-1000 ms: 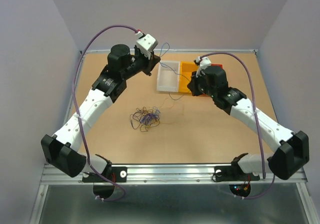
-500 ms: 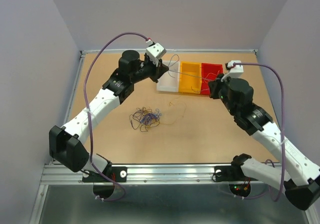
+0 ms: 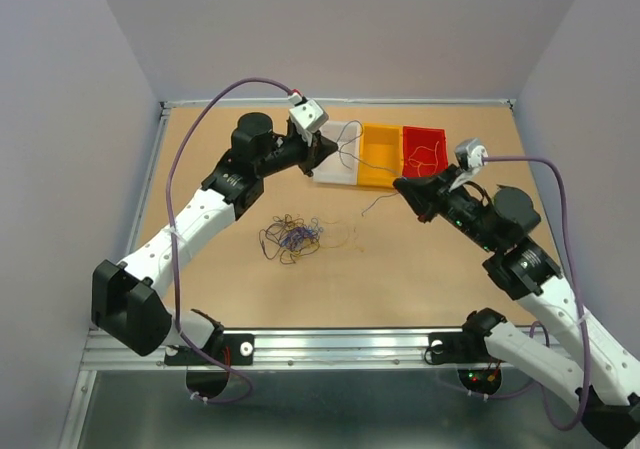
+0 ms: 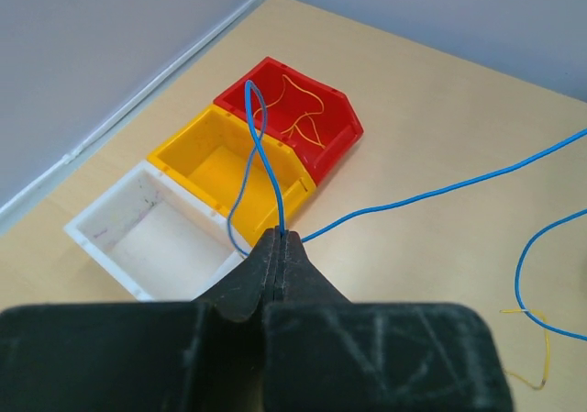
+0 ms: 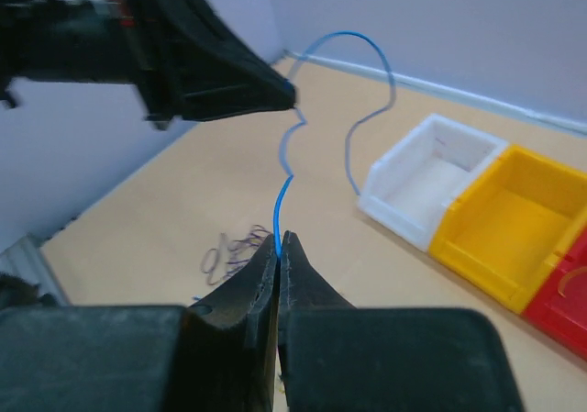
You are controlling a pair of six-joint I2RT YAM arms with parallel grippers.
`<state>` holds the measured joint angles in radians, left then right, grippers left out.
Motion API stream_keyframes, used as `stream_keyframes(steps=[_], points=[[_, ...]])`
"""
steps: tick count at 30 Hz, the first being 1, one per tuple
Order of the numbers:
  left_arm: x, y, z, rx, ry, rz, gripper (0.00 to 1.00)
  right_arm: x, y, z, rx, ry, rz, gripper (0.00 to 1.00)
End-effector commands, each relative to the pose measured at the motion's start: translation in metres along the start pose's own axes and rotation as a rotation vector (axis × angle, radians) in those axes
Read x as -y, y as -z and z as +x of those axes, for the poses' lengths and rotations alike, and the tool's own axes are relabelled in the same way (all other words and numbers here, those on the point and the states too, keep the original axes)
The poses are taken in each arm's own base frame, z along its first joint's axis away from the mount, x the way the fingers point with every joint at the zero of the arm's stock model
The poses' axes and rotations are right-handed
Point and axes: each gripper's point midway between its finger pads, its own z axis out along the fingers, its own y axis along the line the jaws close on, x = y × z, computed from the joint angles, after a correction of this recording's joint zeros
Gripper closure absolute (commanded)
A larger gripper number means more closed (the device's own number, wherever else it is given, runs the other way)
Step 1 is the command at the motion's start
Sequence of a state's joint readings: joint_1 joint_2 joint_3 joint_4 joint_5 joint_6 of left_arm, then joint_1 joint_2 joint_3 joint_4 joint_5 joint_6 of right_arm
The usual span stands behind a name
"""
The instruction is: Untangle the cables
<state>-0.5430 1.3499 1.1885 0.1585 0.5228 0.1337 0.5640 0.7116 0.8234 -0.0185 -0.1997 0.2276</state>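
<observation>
Tan tabletop [image 3: 420,269], grey walls [image 3: 60,119]; left gripper [image 4: 280,239] and right gripper [image 5: 280,243] each pinched shut on same blue cable [image 5: 282,196], slack loop between tips; tangle [image 3: 292,239] below, left of right tips; I judge pull-free step; next: drop strand into bins [image 4: 183,135] ahead of left tips; versus earlier frame, right gripper swung nearer, away from red bin [image 3: 425,129].

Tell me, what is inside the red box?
A few thin yellow-orange wires lie curled on the floor of the red box. In the left wrist view, the blue wire pinched in the left hand crosses one corner, hiding a sliver there.
</observation>
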Motion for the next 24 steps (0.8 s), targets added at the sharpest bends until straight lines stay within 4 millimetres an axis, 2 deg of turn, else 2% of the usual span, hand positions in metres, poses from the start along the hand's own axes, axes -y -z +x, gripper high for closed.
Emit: stream_keyframes(steps=[1, 2, 3, 4, 5, 6, 7, 8, 9, 10, 11, 12, 13, 15, 16, 17, 18, 20, 22, 24], points=[[-0.025, 0.002, -0.008, 0.037, -0.040, -0.110, 1.00, 0.069, -0.051, 0.031, -0.124, 0.032, 0.295, 1.00], [-0.032, -0.001, -0.003, 0.021, -0.030, -0.139, 1.00, 0.118, -0.043, 0.063, -0.261, 0.049, 0.565, 0.99], [-0.035, -0.002, 0.000, 0.013, -0.027, -0.150, 1.00, 0.133, -0.053, 0.041, -0.257, 0.034, 0.685, 1.00], [-0.035, -0.003, 0.001, 0.010, -0.027, -0.151, 1.00, 0.156, -0.057, 0.081, -0.407, 0.056, 0.797, 0.99], [-0.035, -0.003, 0.002, 0.008, -0.029, -0.150, 1.00, 0.152, -0.055, 0.088, -0.477, 0.053, 0.778, 0.99], [-0.034, -0.003, 0.002, 0.009, -0.030, -0.143, 1.00, 0.139, -0.066, 0.089, -0.477, 0.048, 0.680, 0.99], [-0.033, -0.002, 0.001, 0.012, -0.032, -0.142, 1.00, 0.123, -0.069, 0.098, -0.492, 0.062, 0.555, 0.99], [-0.032, -0.002, 0.001, 0.013, -0.035, -0.141, 1.00, 0.095, -0.079, 0.063, -0.348, 0.050, 0.403, 0.99], [-0.032, 0.000, -0.002, 0.019, -0.038, -0.146, 1.00, 0.051, -0.082, 0.055, -0.313, 0.022, 0.167, 0.99], [-0.033, 0.001, -0.003, 0.023, -0.041, -0.151, 1.00, 0.034, -0.074, 0.060, -0.302, 0.012, 0.071, 1.00], [-0.032, 0.002, -0.004, 0.026, -0.044, -0.150, 1.00, -0.004, -0.061, 0.030, -0.206, 0.024, -0.114, 0.99], [-0.033, 0.002, -0.004, 0.030, -0.046, -0.154, 1.00, -0.015, -0.052, 0.026, -0.183, 0.028, -0.165, 0.99], [-0.032, 0.002, -0.003, 0.029, -0.044, -0.153, 1.00, -0.012, -0.048, 0.025, -0.163, 0.018, -0.142, 1.00], [-0.032, 0.002, -0.004, 0.030, -0.044, -0.153, 1.00, 0.009, -0.040, 0.015, -0.114, 0.004, 0.005, 0.99], [-0.032, 0.002, -0.003, 0.029, -0.044, -0.151, 1.00, 0.027, -0.040, 0.015, -0.112, 0.002, 0.106, 0.99], [-0.031, 0.001, -0.002, 0.027, -0.043, -0.150, 1.00, 0.066, -0.032, 0.023, -0.133, 0.009, 0.330, 0.99], [-0.031, 0.001, -0.001, 0.026, -0.043, -0.148, 1.00, 0.081, -0.028, 0.018, -0.136, 0.012, 0.427, 0.99], [-0.031, 0.000, -0.001, 0.025, -0.042, -0.145, 1.00, 0.111, -0.024, 0.036, -0.209, 0.026, 0.596, 0.99], [-0.030, -0.001, 0.000, 0.022, -0.044, -0.142, 1.00, 0.110, -0.034, 0.041, -0.240, 0.030, 0.571, 1.00], [-0.028, -0.002, 0.002, 0.019, -0.044, -0.128, 1.00, 0.096, -0.044, 0.043, -0.263, 0.022, 0.482, 0.99]])
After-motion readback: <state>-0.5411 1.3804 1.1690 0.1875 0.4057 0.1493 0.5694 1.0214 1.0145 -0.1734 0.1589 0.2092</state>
